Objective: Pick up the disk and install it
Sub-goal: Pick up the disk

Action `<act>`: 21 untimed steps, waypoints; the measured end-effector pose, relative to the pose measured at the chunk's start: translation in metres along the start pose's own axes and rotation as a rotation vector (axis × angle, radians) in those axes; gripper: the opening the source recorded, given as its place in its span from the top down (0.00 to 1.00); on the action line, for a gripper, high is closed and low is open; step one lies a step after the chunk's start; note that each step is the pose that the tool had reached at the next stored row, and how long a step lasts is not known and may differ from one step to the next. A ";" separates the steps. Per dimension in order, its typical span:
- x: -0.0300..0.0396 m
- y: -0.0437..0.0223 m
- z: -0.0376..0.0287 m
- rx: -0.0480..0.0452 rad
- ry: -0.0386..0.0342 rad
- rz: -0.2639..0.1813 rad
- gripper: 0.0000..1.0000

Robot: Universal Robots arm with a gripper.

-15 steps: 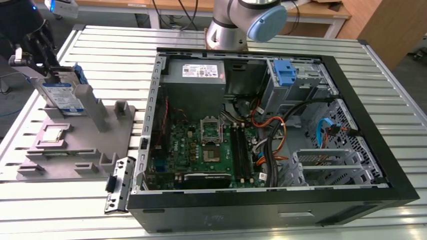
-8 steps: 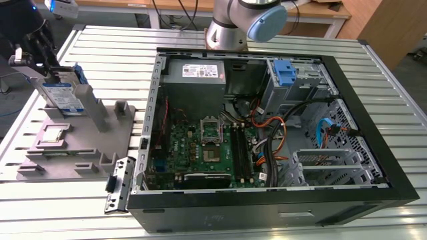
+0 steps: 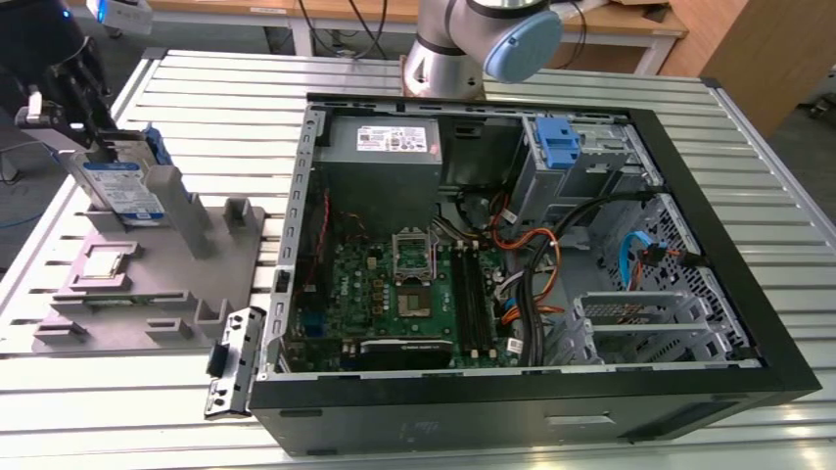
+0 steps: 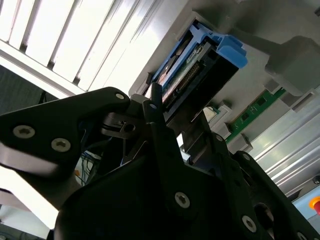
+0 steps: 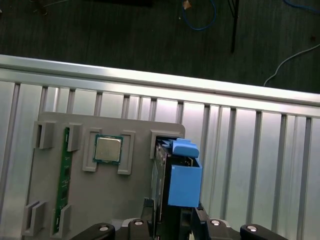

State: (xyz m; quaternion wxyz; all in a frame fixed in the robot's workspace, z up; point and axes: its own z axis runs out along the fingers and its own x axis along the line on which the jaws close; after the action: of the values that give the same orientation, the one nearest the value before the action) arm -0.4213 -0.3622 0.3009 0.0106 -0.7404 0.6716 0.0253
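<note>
Over at the exterior view's left end of the bench (image 3: 765,147), the tool (image 3: 81,137) hangs right above the disk (image 3: 121,186), which stands upright in a grey holder (image 3: 170,279), well apart from the open computer case (image 3: 731,328). Whether it grips, I cannot tell. A processor chip (image 5: 108,149) beside the disk shows in the first wrist view.
</note>
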 end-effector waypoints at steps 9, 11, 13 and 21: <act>0.0002 -0.0002 0.0000 0.0011 -0.0004 0.026 0.58; 0.0003 -0.0003 0.0001 0.0018 -0.0007 0.037 0.58; 0.0003 -0.0004 0.0000 0.0018 -0.0007 0.038 0.58; 0.0003 -0.0005 0.0000 0.0021 -0.0008 0.044 0.58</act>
State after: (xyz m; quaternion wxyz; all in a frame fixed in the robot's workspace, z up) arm -0.4208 -0.3625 0.3008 0.0110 -0.7255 0.6877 0.0251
